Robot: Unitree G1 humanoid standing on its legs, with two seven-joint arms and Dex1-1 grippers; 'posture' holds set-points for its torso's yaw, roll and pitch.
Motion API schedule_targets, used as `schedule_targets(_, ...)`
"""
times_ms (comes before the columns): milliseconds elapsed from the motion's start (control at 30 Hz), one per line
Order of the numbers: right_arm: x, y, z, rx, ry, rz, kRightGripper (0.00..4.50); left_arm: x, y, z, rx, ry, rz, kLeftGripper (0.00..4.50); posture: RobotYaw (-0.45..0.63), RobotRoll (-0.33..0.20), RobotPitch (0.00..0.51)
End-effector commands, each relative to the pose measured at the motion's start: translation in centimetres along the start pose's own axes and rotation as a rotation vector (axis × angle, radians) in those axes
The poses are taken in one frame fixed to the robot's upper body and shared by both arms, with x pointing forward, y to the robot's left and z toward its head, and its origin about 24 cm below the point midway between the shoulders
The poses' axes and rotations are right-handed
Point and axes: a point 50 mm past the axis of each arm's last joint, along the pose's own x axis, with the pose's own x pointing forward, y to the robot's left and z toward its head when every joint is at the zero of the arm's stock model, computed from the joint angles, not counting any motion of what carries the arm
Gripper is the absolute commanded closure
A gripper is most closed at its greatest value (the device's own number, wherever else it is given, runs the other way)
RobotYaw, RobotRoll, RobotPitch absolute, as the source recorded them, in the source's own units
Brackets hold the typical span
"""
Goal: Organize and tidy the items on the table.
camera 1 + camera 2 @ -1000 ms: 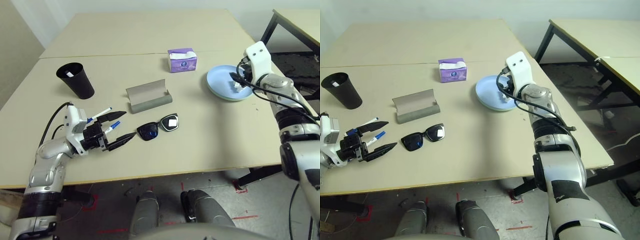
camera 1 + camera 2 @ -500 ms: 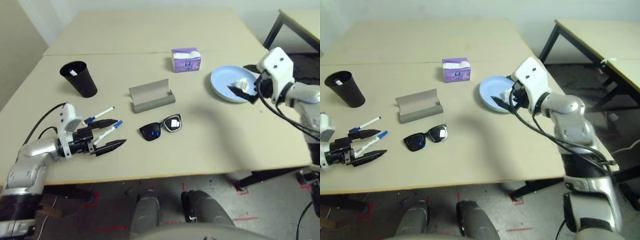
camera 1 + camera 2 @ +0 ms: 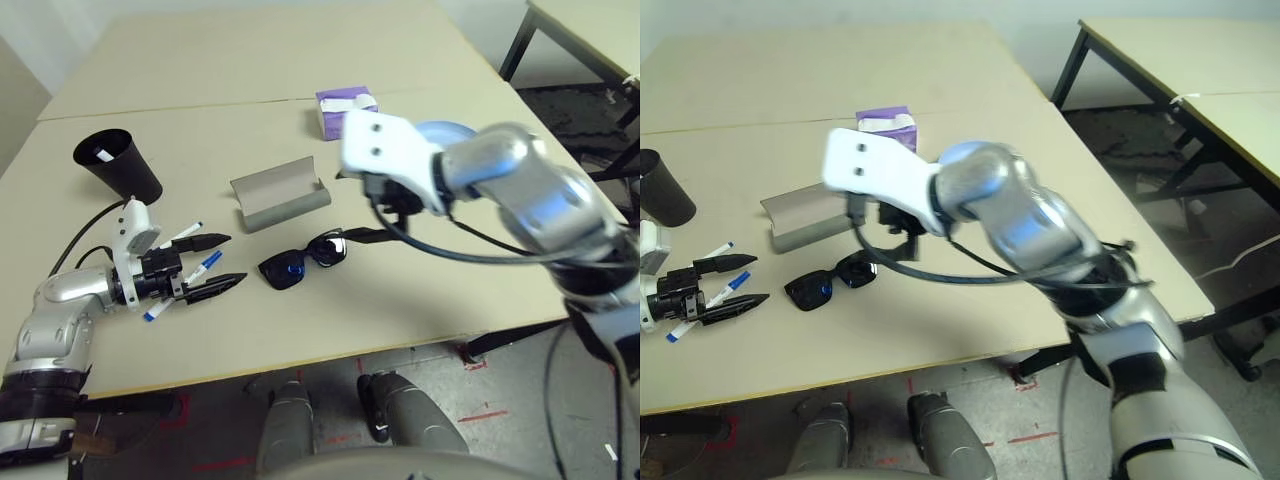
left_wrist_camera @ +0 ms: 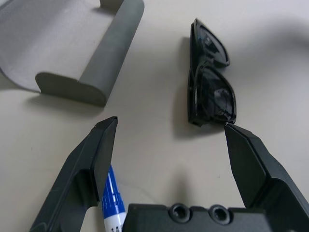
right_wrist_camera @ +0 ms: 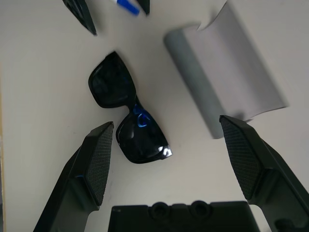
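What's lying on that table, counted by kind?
Markers: 2
Sunglasses: 1
Glasses case: 1
Black cup: 1
Tissue box: 1
Blue plate, partly hidden: 1
Total: 7

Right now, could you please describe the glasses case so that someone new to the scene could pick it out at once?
On the beige table, look just past the black sunglasses, between the black cup and the purple tissue box. The glasses case lies open there: it is the grey oblong shell with a curved flap, the only grey thing among its neighbours.
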Motion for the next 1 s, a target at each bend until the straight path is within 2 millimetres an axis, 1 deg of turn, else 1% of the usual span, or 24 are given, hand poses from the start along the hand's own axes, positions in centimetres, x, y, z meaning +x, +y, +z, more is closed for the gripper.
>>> schedule_targets(33, 2.3, 0.3, 0.8, 0.007, 0.041, 0.065, 0.03, -0.9, -0.3, -0.6, -0.013, 0.023, 0.011, 0.0, -0.04, 0.0, 0.177)
schedule_targets(133, 4.1, 1.1, 1.4, 0.02, 0.07, 0.148, 0.03, -1.5, -0.6, -0.7, -0.018, 0.027, 0.014, 0.0, -0.03, 0.0, 0.177)
schedule_targets(267, 5.4, 2.0, 1.4, 0.021, 0.104, 0.215, 0.03, -2.2, -0.9, -0.3, -0.008, 0.008, -0.009, 0.0, -0.03, 0.0, 0.172)
schedule_targets(433, 7.1, 2.4, 1.6, -0.008, 0.121, 0.237, 0.03, -3.2, -1.5, 0.0, 0.036, 0.0, -0.063, 0.0, -0.02, 0.0, 0.162)
schedule_targets(533, 8.1, 2.2, 1.9, -0.041, 0.117, 0.217, 0.03, -3.6, -1.4, -0.1, 0.053, -0.001, -0.057, 0.0, -0.01, 0.0, 0.159)
schedule_targets(700, 9.2, 1.1, 2.4, -0.109, 0.106, 0.154, 0.03, -3.5, -1.8, -0.1, 0.06, -0.014, -0.053, 0.0, 0.0, 0.0, 0.155)
schedule_targets(867, 9.4, 0.1, 2.6, -0.181, 0.102, 0.111, 0.03, -3.1, -2.4, -0.4, 0.055, -0.027, -0.052, 0.0, 0.01, 0.0, 0.146)
schedule_targets(1000, 9.3, 0.0, 2.0, -0.222, 0.129, 0.121, 0.03, -3.1, -2.6, -0.5, 0.055, -0.032, -0.041, 0.0, 0.01, 0.0, 0.143)
